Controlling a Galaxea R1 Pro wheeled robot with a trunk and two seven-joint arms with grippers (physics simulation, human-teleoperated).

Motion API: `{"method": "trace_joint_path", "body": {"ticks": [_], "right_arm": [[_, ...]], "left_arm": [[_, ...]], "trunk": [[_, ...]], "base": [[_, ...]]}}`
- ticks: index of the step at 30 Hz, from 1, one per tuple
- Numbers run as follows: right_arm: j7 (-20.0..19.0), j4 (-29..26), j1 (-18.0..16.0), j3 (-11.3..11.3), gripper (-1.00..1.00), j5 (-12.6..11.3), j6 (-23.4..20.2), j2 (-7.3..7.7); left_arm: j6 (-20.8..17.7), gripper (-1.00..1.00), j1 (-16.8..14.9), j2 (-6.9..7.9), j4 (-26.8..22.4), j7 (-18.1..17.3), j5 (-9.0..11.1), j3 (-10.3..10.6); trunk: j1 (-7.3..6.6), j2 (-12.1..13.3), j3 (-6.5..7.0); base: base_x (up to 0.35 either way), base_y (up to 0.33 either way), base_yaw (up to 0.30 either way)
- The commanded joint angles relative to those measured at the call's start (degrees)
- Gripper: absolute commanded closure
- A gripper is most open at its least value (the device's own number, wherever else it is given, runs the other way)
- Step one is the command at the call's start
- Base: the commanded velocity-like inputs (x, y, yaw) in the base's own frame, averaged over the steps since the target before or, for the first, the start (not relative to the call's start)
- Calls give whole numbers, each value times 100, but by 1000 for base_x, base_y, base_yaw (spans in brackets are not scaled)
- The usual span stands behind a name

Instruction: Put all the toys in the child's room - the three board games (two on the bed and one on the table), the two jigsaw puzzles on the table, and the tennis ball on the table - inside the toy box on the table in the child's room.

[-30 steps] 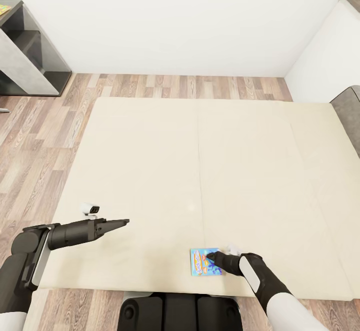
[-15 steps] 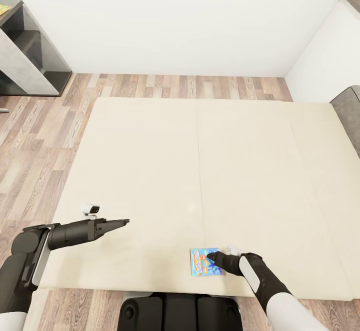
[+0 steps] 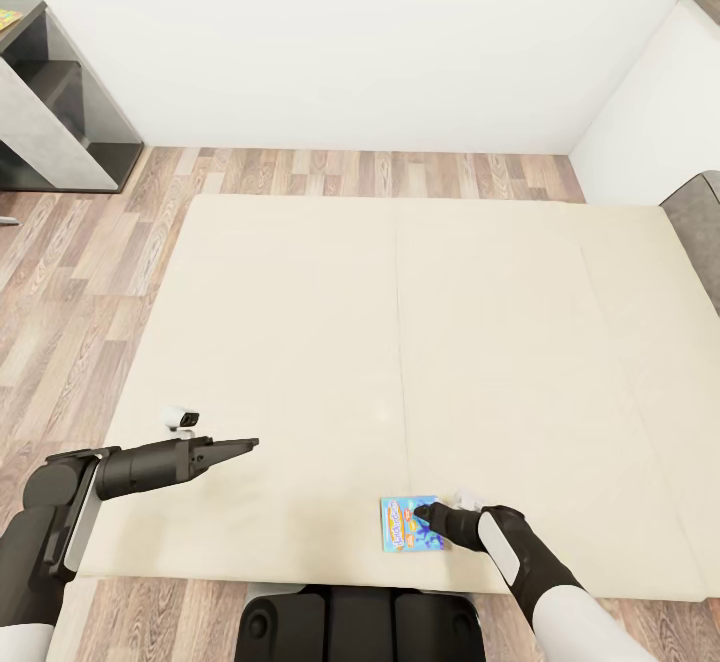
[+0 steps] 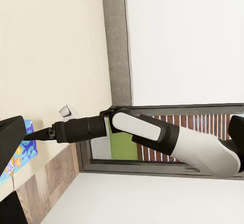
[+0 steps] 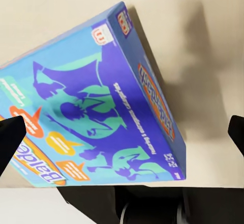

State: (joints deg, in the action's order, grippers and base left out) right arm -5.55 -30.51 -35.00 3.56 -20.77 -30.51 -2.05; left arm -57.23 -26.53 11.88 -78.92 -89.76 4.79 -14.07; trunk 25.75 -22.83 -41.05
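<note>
A blue board game (image 3: 405, 524) lies flat on the cream bed (image 3: 400, 342), close to its near edge. My right gripper (image 3: 422, 514) is open right over the box's right half. In the right wrist view the cover (image 5: 96, 107) spreads below the gripper (image 5: 122, 132), whose fingertips (image 5: 10, 137) stand wide apart at the two sides. My left gripper (image 3: 245, 444) hovers open over the bed's left part with nothing in it. The left wrist view catches the blue box (image 4: 20, 155) and my right arm. The toy box, jigsaw puzzles and tennis ball are out of view.
The dark grey section of the table (image 3: 70, 112) stands at the far left, with something colourful at its top corner (image 3: 8, 17). Wood floor (image 3: 80, 272) runs along the bed's left and far sides. A grey headboard (image 3: 700, 222) and white wall close the right.
</note>
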Motion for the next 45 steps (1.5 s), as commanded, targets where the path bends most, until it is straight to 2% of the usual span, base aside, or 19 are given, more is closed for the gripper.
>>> {"method": "trace_joint_path", "body": {"ticks": [1,21,45], "right_arm": [[-17,-7,0,38,-100,3,-35,-6],[-17,-7,-4,39,-100,1,-34,-6],[-17,-7,-1,39,-100,3,-34,-6]], "left_arm": [[-61,-100,-2,1,-1,-24,-4,1],[-66,-100,-2,6,-1,-24,-4,1],[-69,-100,-2,6,-1,-24,1,-2]], "trunk": [[3,-9,-6],[3,-9,-117],[3,-9,-130]], "base": [[0,0,0],[0,20,0],[0,34,0]]}}
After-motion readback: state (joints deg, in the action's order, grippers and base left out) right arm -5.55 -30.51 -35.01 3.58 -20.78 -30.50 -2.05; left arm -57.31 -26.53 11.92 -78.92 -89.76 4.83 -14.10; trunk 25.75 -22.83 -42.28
